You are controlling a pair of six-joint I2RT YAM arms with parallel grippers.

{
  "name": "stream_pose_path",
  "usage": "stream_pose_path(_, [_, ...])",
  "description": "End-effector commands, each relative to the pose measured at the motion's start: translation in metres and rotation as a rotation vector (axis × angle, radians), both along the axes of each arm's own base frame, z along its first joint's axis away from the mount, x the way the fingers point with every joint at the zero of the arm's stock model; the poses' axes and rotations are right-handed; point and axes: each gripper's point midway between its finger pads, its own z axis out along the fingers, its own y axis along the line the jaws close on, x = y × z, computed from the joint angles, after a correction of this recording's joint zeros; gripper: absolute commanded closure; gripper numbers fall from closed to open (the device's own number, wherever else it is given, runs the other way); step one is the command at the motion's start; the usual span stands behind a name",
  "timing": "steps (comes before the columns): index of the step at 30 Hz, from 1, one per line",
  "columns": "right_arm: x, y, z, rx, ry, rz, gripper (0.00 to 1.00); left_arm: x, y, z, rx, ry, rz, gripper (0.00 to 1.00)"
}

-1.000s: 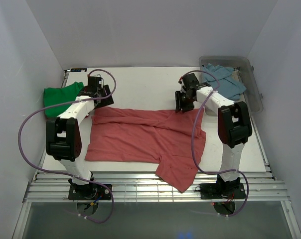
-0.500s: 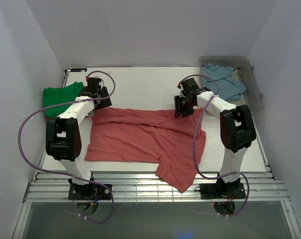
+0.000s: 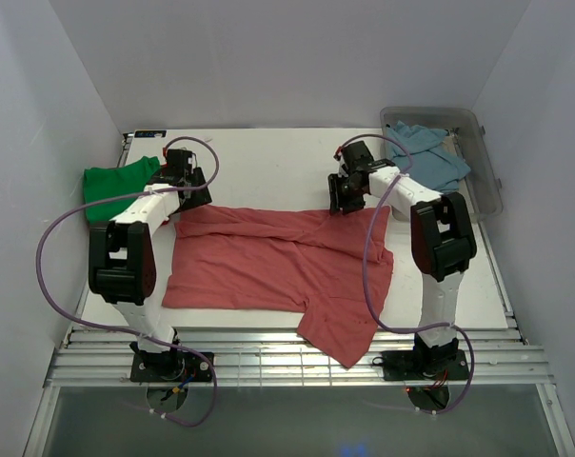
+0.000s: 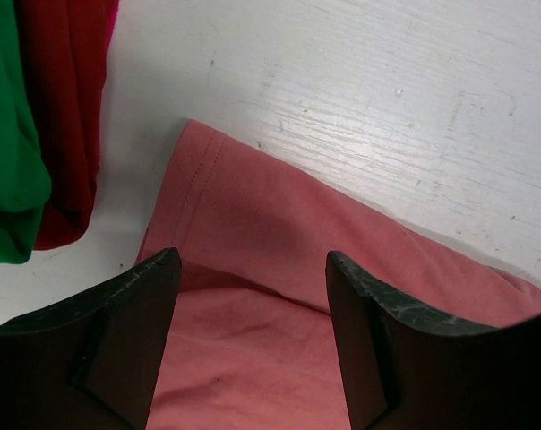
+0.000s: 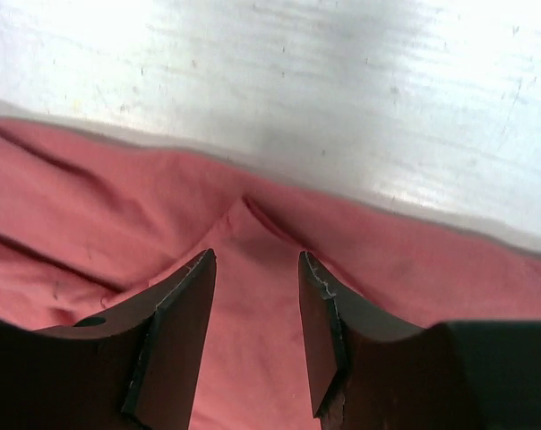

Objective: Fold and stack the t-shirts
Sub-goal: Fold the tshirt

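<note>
A salmon-pink t-shirt [image 3: 278,262] lies spread flat across the middle of the table, one sleeve hanging over the near edge. My left gripper [image 3: 194,195] hovers open over its far left corner [image 4: 253,296]; nothing sits between the fingers. Over the shirt's far edge, right of centre, my right gripper [image 3: 345,202] stands open above a small fold in the pink cloth [image 5: 253,260]. A folded green t-shirt [image 3: 116,186] lies at the far left with a red t-shirt [image 4: 69,107] under it. A light blue t-shirt [image 3: 430,152] is bunched in the bin.
A clear plastic bin [image 3: 478,129] stands at the far right corner of the white table [image 3: 268,167]. Purple cables loop from both arms. White walls close in the sides and back.
The right gripper has barely moved. The left gripper has barely moved. The shirt lies as before.
</note>
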Motion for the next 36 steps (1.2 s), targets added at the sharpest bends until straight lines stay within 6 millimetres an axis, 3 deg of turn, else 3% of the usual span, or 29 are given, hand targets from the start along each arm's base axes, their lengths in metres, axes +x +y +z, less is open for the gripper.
stream_pose_path(1, [0.023,0.009,0.009,0.004,-0.058,0.013,0.52,0.008,0.003,0.004,-0.001,-0.020,0.001,0.24])
stream_pose_path(6, [0.026,0.011,-0.004,-0.004,-0.034,0.016,0.55,0.008,0.008,-0.002,-0.003,-0.007,0.015,0.24])
stream_pose_path(12, [0.023,0.009,-0.006,-0.013,-0.020,0.021,0.80,0.007,0.013,-0.010,-0.013,0.009,0.031,0.24])
stream_pose_path(17, [0.021,0.006,0.010,-0.017,-0.044,0.023,0.92,0.009,0.014,-0.008,-0.021,0.004,0.036,0.24])
stream_pose_path(20, [0.013,0.005,0.029,-0.007,-0.062,0.030,0.92,0.009,0.013,-0.007,-0.027,0.003,0.035,0.24])
stream_pose_path(24, [-0.014,0.010,0.050,-0.001,-0.086,0.068,0.92,0.007,0.013,-0.013,-0.030,0.016,0.038,0.24])
stream_pose_path(25, [-0.029,0.008,0.042,-0.015,-0.056,0.069,0.92,0.006,0.013,-0.016,-0.030,0.023,0.039,0.25])
stream_pose_path(26, [-0.041,0.013,0.052,-0.006,-0.073,0.085,0.92,0.006,0.013,-0.017,-0.029,0.026,0.040,0.25])
stream_pose_path(30, [-0.092,0.016,0.044,-0.013,-0.039,0.106,0.92,0.005,0.012,-0.021,-0.034,0.032,0.043,0.25])
stream_pose_path(31, [-0.103,0.017,0.049,0.001,-0.049,0.111,0.92,0.004,0.012,-0.021,-0.037,0.034,0.042,0.25])
stream_pose_path(32, [-0.125,0.019,0.035,-0.007,-0.008,0.119,0.92,0.005,0.012,-0.021,-0.039,0.032,0.043,0.25])
stream_pose_path(36, [-0.170,0.024,0.023,-0.008,0.035,0.130,0.92,0.007,0.011,-0.018,-0.046,0.025,0.037,0.25])
